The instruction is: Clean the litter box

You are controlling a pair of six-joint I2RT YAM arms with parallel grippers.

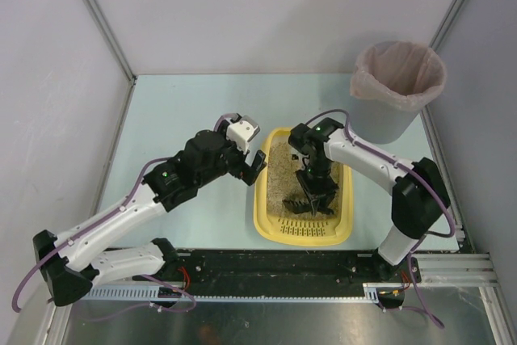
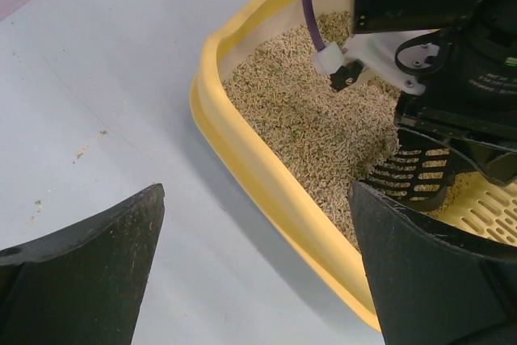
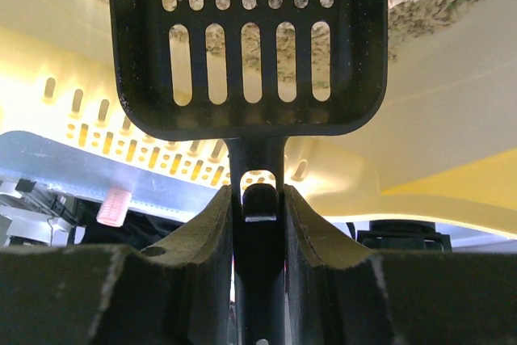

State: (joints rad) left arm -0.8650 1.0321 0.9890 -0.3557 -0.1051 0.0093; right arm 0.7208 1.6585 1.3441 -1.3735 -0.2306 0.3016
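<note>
The yellow litter box (image 1: 346, 228) lies on the table between the arms, with beige litter (image 1: 283, 171) in it and a slotted rim at its near end. My right gripper (image 1: 317, 185) is shut on the handle of the black slotted scoop (image 1: 315, 204), whose blade is over the litter near the slotted end. In the right wrist view the scoop (image 3: 246, 46) fills the top, clamped between my fingers (image 3: 202, 232). My left gripper (image 1: 257, 167) is open and empty beside the box's left rim (image 2: 242, 159), one finger (image 2: 436, 272) over the rim, the other over the table.
A grey round bin (image 1: 396, 90) with a pinkish liner stands at the back right, beyond the litter box. White walls enclose the pale table (image 1: 178, 111) on three sides. A few stray specks lie on the table left of the box (image 2: 85, 149).
</note>
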